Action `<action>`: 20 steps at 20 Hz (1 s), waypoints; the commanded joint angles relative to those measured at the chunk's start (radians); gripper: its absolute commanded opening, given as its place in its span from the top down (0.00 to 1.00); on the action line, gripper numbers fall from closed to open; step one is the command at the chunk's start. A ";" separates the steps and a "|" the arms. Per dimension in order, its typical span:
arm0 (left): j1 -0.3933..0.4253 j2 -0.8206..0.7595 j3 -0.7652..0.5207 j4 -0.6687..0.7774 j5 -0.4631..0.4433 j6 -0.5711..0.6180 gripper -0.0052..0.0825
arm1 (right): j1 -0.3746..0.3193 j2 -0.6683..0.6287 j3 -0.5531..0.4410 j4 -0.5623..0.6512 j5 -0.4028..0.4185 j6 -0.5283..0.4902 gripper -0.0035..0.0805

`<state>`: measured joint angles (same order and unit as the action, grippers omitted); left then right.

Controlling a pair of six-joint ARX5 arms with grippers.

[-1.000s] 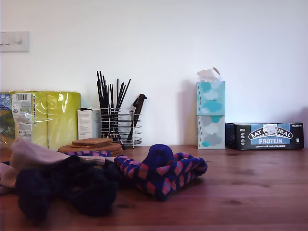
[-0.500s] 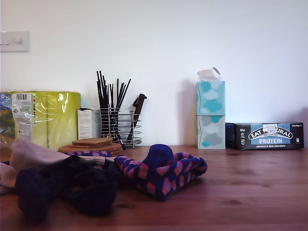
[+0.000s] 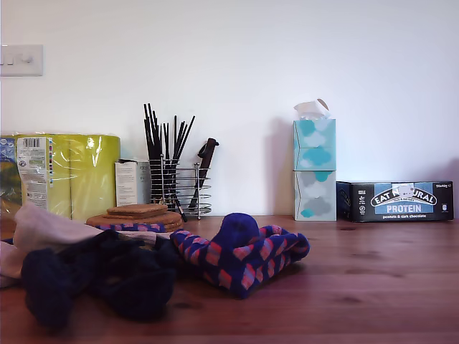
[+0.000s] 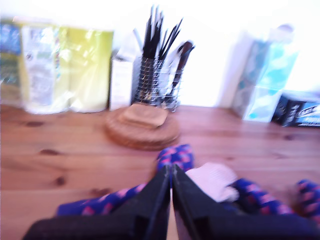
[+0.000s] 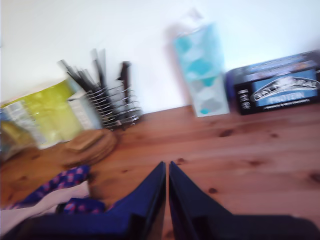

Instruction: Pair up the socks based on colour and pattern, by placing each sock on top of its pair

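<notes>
A blue sock with red-pink checks (image 3: 241, 256) lies bunched at the table's middle in the exterior view. A dark navy heap of socks (image 3: 100, 278) is in front at that view's left, with a pale sock (image 3: 47, 229) behind it. Another checked sock (image 3: 135, 228) lies in front of the cork coasters (image 3: 136, 213). No arm shows in the exterior view. My first gripper (image 4: 170, 170) is shut and empty above a checked sock (image 4: 174, 156) and a pale sock (image 4: 212, 180). My second gripper (image 5: 167, 166) is shut and empty over bare wood, with a checked sock (image 5: 56, 182) off to one side.
Along the wall stand a yellow-green wrapped pack (image 3: 68, 172), a wire caddy of black sticks (image 3: 176, 183), two stacked tissue boxes (image 3: 313, 172) and a dark protein bar box (image 3: 398, 202). Both wrist views are blurred. Bare wooden table (image 3: 380, 287) fills the exterior view's right.
</notes>
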<state>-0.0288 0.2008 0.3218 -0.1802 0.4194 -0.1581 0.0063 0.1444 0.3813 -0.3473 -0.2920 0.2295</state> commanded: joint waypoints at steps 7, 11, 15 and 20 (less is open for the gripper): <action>-0.134 0.399 0.219 -0.112 0.218 0.263 0.96 | 0.022 0.386 0.238 -0.188 -0.381 -0.164 0.97; -0.237 0.585 0.273 -0.142 0.239 0.369 0.96 | 0.098 0.623 0.371 -0.264 -0.382 -0.394 0.97; -0.320 0.745 0.298 -0.141 0.234 0.406 0.96 | 0.232 0.891 0.536 -0.354 -0.293 -0.678 0.97; -0.334 0.820 0.303 -0.126 0.229 0.428 0.96 | 0.410 1.165 0.739 -0.417 -0.084 -0.983 0.97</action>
<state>-0.3641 1.0126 0.6136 -0.3138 0.6495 0.2607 0.3901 1.2884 1.1049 -0.7609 -0.4061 -0.7036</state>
